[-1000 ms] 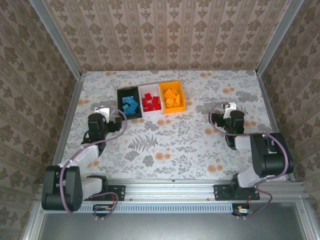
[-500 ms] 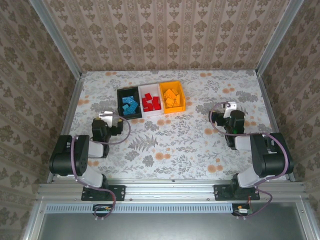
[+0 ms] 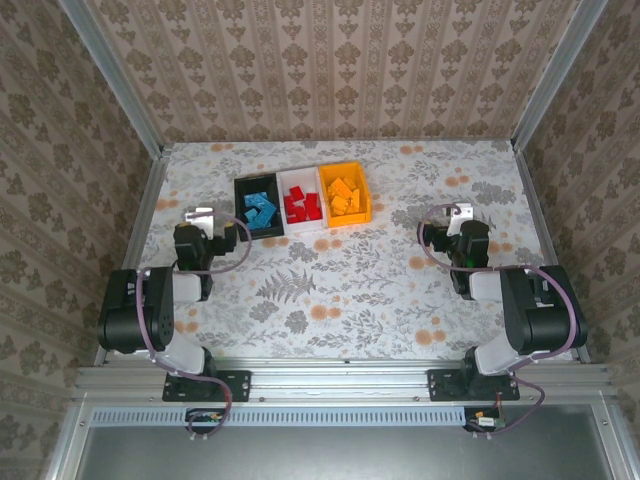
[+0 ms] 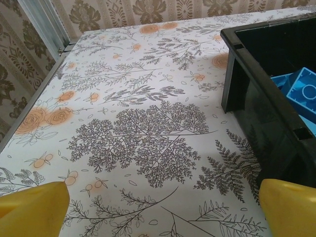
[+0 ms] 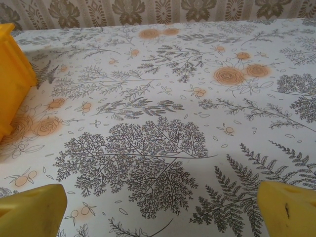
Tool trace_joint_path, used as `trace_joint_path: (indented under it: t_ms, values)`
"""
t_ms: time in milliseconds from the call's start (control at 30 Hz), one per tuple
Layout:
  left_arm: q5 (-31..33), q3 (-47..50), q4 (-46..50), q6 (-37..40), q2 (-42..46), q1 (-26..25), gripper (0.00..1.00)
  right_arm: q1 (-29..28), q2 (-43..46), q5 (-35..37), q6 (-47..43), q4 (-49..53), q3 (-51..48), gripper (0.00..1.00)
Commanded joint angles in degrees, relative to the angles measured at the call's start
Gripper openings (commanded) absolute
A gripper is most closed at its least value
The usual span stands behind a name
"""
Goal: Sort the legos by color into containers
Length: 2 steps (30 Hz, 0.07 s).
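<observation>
Three joined containers stand at the table's far middle: a black bin (image 3: 238,205) holding blue legos (image 3: 260,210), a white bin (image 3: 303,227) holding red legos (image 3: 301,206), and an orange bin (image 3: 364,195) holding orange legos (image 3: 343,196). My left gripper (image 3: 197,228) rests low over the table just left of the black bin, open and empty (image 4: 163,210). In the left wrist view the black bin (image 4: 247,98) stands at the right with blue legos (image 4: 301,91) inside. My right gripper (image 3: 455,225) sits right of the orange bin (image 5: 12,74), open (image 5: 163,207), with bare tabletop between its yellow fingertips (image 5: 32,210).
The floral tabletop (image 3: 340,290) lies between the two arms. Metal frame rails (image 3: 140,220) and patterned walls close the table on the left, the right and the far side. Both arms are folded back near the front rail (image 3: 340,375).
The left arm has folded back toward its base, and its gripper has shifted slightly left and farther away. The right arm and the bins have not moved.
</observation>
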<state>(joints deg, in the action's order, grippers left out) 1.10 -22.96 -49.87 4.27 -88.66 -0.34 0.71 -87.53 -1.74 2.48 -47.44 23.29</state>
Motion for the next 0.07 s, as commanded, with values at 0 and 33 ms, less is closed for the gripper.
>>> trace_joint_path:
  t_ms: [0,33]
  values:
    - [-0.4,-0.2,0.2,-1.1,0.3,-0.5,1.00,-0.4,-0.1,0.1,-0.8,-1.8,-0.1,1.00]
    - [-0.4,-0.2,0.2,-1.1,0.3,-0.4,1.00,-0.4,-0.1,0.2,-0.8,-1.9,-0.2,1.00]
